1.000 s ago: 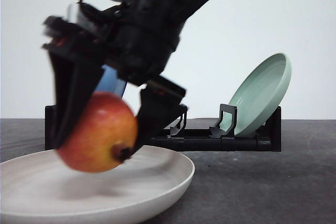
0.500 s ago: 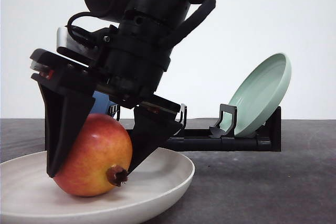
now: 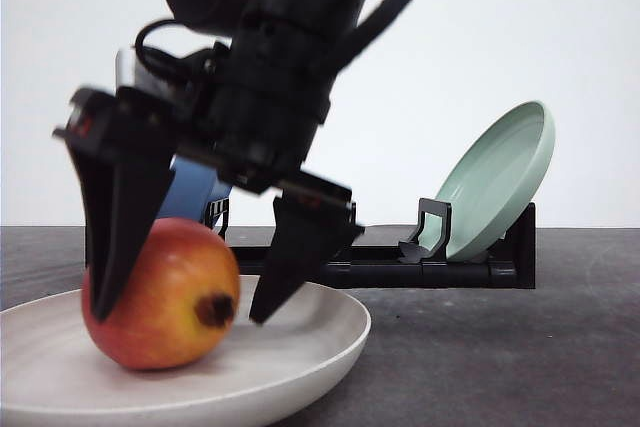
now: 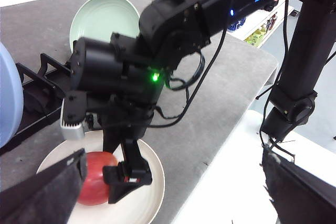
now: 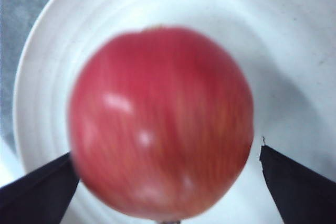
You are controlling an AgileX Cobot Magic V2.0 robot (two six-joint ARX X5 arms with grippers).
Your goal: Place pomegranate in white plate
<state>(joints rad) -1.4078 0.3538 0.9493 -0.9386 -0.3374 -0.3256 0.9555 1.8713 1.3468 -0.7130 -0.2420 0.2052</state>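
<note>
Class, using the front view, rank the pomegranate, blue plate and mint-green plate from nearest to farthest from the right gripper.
1. Pomegranate: between the open fingers of the right gripper, in the white plate.
2. Blue plate: just behind the gripper, in the rack.
3. Mint-green plate: far right end of the rack.

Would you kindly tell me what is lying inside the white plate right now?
The pomegranate rests in the white plate, between the open right pincer's fingers. The plate floor beneath the fruit is covered from sight.
</note>
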